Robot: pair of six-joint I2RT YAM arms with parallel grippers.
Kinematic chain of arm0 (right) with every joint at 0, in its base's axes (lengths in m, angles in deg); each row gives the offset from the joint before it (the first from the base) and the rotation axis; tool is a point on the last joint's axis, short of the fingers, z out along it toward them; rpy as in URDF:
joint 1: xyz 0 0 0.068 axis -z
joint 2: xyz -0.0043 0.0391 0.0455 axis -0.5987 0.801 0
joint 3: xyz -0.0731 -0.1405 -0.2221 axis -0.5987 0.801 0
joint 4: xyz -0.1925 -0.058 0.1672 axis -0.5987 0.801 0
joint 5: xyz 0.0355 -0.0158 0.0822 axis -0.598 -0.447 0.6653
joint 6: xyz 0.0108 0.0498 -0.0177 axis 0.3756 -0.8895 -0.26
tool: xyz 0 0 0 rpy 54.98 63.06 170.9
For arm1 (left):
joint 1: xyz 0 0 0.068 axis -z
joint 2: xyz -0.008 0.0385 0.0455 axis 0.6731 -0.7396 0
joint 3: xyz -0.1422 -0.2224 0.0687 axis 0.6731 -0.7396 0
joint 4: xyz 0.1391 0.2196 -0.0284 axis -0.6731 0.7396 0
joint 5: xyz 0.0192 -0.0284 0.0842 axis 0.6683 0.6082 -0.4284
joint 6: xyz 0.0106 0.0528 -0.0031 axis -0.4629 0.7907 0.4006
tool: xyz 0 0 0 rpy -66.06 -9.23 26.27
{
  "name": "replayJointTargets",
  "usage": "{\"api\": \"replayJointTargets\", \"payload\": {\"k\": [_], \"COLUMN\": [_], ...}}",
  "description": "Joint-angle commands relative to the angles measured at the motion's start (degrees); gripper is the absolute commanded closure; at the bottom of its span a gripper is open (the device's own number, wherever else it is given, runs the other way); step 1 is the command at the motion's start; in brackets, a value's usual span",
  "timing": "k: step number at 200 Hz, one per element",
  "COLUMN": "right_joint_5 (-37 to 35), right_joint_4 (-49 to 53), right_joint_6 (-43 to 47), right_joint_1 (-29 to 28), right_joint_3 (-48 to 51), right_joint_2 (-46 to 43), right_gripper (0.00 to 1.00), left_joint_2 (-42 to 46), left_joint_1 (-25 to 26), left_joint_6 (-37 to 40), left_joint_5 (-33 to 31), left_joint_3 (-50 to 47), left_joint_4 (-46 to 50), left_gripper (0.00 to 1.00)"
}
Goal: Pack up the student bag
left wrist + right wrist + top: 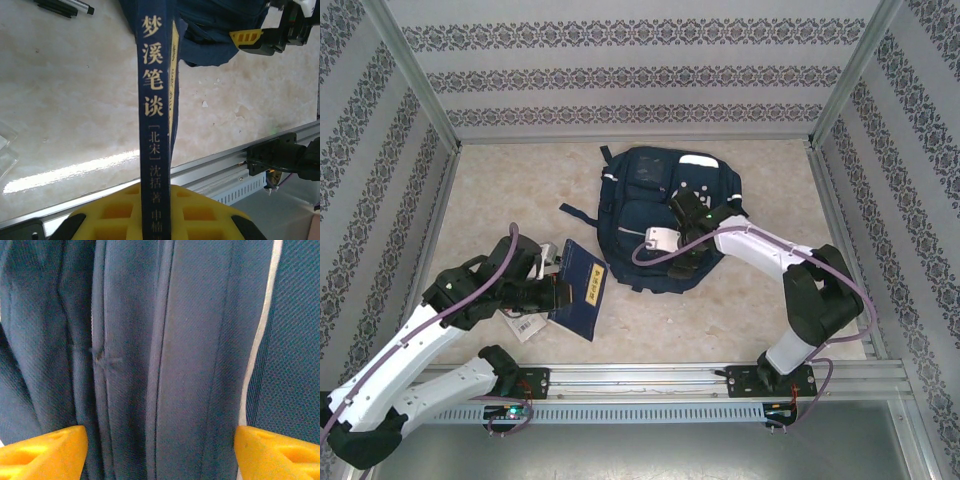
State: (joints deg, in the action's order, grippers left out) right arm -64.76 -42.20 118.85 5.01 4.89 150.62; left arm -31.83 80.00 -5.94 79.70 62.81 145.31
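Student bag (665, 200): lies flat on the table (760, 310), centre toward the far side, front pockets up, white patches showing. One strap trails out to its left.
Left gripper (563, 292): clamped on a flat navy book (580, 290). In the left wrist view the yellow pads (200, 212) sit either side of the spine, which bears gold characters.
Book position: just left of the bag's near end. Contact with the bag cannot be told.
Right gripper (685, 262): over the bag's near end, yellow fingers (42, 450) spread wide. Folds of navy cloth and a seam lie between them, with nothing pinched.
Pens (65, 6): dark, lying on the table beyond the book.
Papers (525, 325): white sheets under the left arm.
Table surface: beige, marbled.
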Motion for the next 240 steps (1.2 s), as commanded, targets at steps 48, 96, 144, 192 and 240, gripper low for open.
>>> {"api": "replayJointTargets", "payload": {"k": [48,96,144,192,240], "right_joint_5": [-16.98,-8.13,-4.86,-1.45,1.72], "right_joint_4": [-16.02,-9.50,-9.50,-9.45,-10.86], "right_joint_6": [2.47,3.54,3.74,1.42,-4.39], "right_joint_1": [-2.12,-2.71,-3.38,-2.48,0.46], "right_joint_3": [4.57,2.43,1.66,-1.33,-6.84], "right_joint_2": [1.32,-4.27,-12.05,-16.21,-16.52], "right_gripper": [0.50,1.00,1.00,1.00,1.00], "left_joint_2": [0.05,1.12,-0.07,-1.57,-7.03], "left_joint_1": [-1.04,-1.30,-1.64,-1.88,-2.25], "left_joint_6": [-0.22,0.48,0.15,-2.03,-11.11], "left_joint_5": [2.45,1.32,4.19,6.79,13.53], "left_joint_3": [0.26,-0.06,-1.53,-2.87,-6.08], "left_joint_4": [-5.90,-5.82,-9.28,-14.94,-27.36], "left_gripper": [1.00,1.00,1.00,1.00,1.00]}}
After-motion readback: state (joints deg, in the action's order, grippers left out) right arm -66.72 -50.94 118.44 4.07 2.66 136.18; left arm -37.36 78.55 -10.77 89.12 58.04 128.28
